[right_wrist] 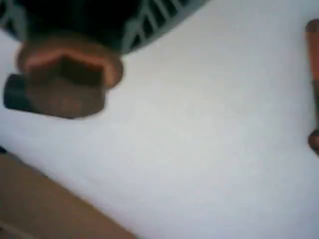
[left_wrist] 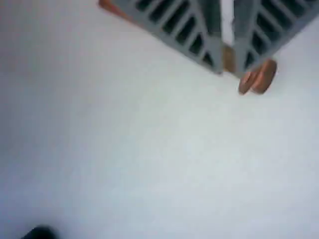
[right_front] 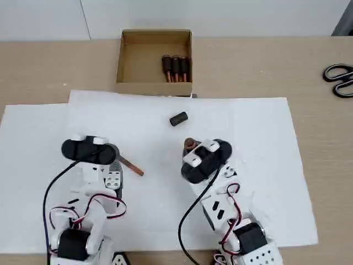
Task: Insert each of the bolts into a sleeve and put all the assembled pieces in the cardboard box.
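Observation:
The cardboard box (right_front: pixel 128 61) at the table's far side holds three assembled pieces (right_front: pixel 175 68) lying side by side. A loose black sleeve (right_front: pixel 178 118) lies on the white paper in front of the box. My left gripper (right_front: pixel 118 161) (left_wrist: pixel 227 52) is empty above a copper bolt (right_front: pixel 132 167), whose head (left_wrist: pixel 257 79) sticks out past the grey fingers (left_wrist: pixel 199 30). My right gripper (right_front: pixel 191 147) (right_wrist: pixel 70 35) is shut on a bolt seated in a black sleeve; its copper hex head (right_wrist: pixel 67 74) faces the camera. The bolt beneath the left gripper also shows at the edge of the right wrist view.
White paper (right_front: pixel 253 165) covers the table's middle, with bare wood (right_front: pixel 309 61) around it. Scissors (right_front: pixel 339 79) lie at the far right edge. The two arms stand side by side at the near edge.

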